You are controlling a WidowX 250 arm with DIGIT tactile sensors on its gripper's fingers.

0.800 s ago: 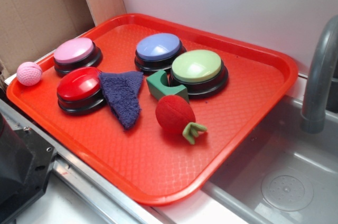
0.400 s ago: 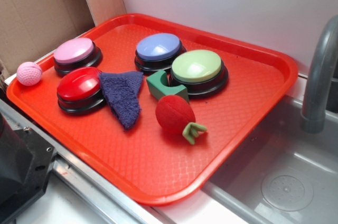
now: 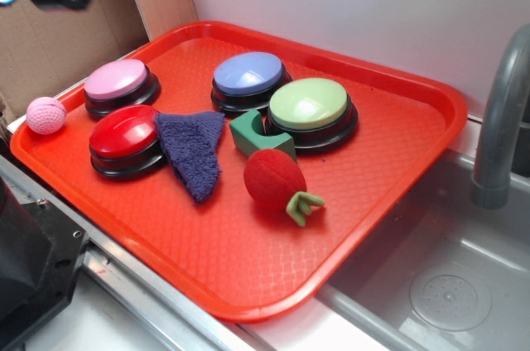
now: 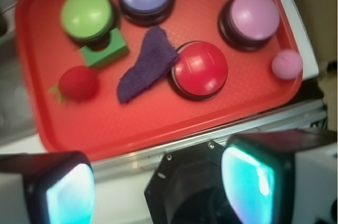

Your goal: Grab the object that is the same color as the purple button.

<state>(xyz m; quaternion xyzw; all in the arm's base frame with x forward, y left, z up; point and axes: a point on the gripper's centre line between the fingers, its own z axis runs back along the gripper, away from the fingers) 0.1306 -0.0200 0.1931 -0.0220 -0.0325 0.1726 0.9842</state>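
Cloth (image 3: 193,152) between red button (image 3: 124,134), green block (image 3: 258,137)

From above, your way down to the purple cloth (image 3: 193,152) is open. Its left edge touches the red button (image 3: 124,137); the green block (image 3: 257,136) sits just beside on the right. The tray (image 3: 248,260) in front of the cloth's tip lies bare.

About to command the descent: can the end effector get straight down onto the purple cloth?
Probably yes. The purple cloth lies flat and uncovered, though its edge touches the red button. The end effector looks open.
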